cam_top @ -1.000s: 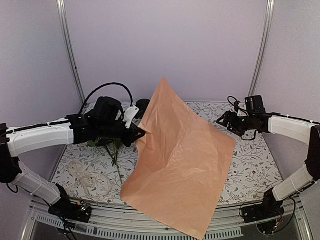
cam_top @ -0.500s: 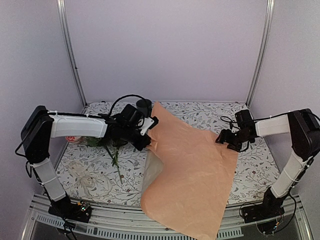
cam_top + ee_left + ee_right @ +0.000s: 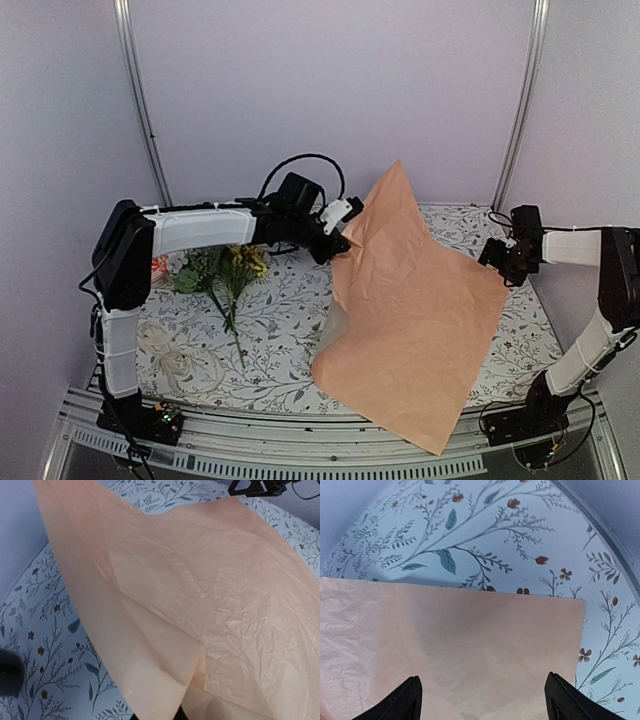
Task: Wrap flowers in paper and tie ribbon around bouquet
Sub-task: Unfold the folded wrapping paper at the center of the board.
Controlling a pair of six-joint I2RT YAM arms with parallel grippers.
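The peach paper [image 3: 420,320] is lifted along its left edge, with its top corner standing up and its near corner hanging past the table's front. My left gripper [image 3: 343,240] is shut on that left edge. In the left wrist view the paper [image 3: 200,580] fills most of the frame and hides the fingers. My right gripper [image 3: 500,262] is open at the sheet's right corner. In its wrist view the paper [image 3: 445,640] lies flat under the widely spread gripper [image 3: 481,676]. The flowers [image 3: 228,268] lie uncovered at the left, and the ribbon [image 3: 178,360] is heaped near the front left.
The table [image 3: 290,310] has a floral-print cloth. A small red and white thing [image 3: 158,268] shows behind the left arm's upper link. A dark object [image 3: 7,672] sits at the left wrist view's left edge. Metal rails run along the front.
The left gripper carried the paper's edge to the right, uncovering the flowers. The right gripper moved right to the sheet's corner, and its jaws spread a little wider.
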